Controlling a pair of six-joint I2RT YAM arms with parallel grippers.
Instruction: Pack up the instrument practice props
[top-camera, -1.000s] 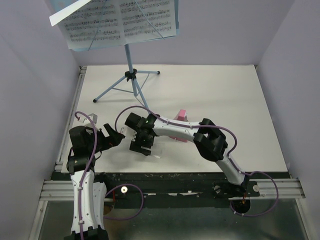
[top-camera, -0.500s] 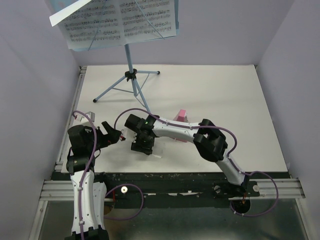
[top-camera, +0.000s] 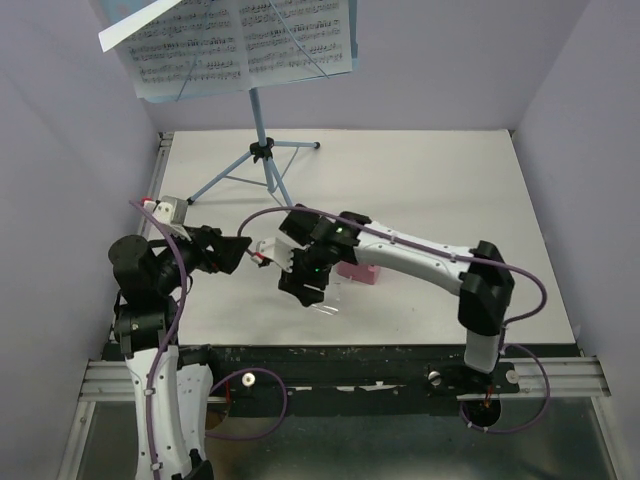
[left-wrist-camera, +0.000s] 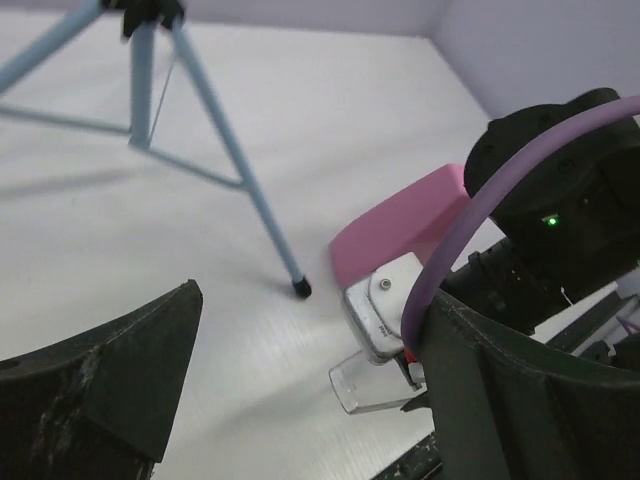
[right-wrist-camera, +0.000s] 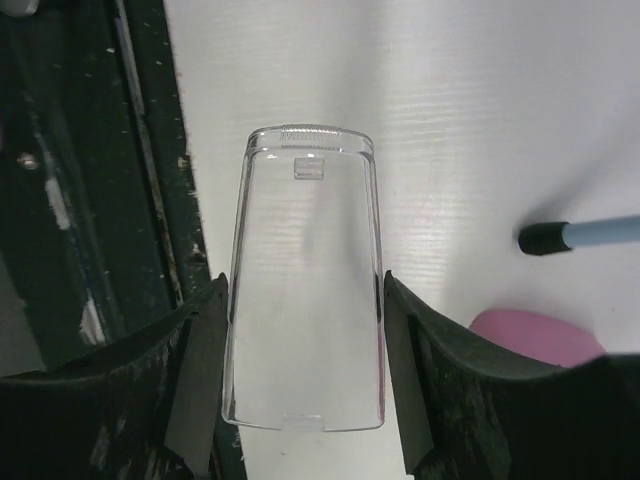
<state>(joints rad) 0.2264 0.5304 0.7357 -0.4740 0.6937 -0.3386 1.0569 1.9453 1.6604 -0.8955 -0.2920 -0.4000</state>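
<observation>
The light-blue music stand (top-camera: 262, 150) is at the back with white sheet-music pages (top-camera: 290, 35) on its desk; one of its legs (left-wrist-camera: 240, 180) shows in the left wrist view. The pink metronome (top-camera: 357, 270) lies on the table just right of my right gripper (top-camera: 310, 290). That gripper (right-wrist-camera: 305, 370) is shut on a clear plastic cover (right-wrist-camera: 305, 300), with both pads against its long sides, near the table's front edge. My left gripper (left-wrist-camera: 300, 400) stands wide open just left of it, holding nothing. From there the cover (left-wrist-camera: 385, 385) and the metronome (left-wrist-camera: 400, 225) are in sight.
The dark rail (right-wrist-camera: 100, 200) of the table's front edge runs just beside the cover. A black foot of the stand (right-wrist-camera: 545, 238) rests close to the metronome (right-wrist-camera: 535, 335). Purple walls close in the table on three sides.
My right gripper has narrowed onto the clear cover and risen. The left arm has risen and swung its open gripper toward the right one.
</observation>
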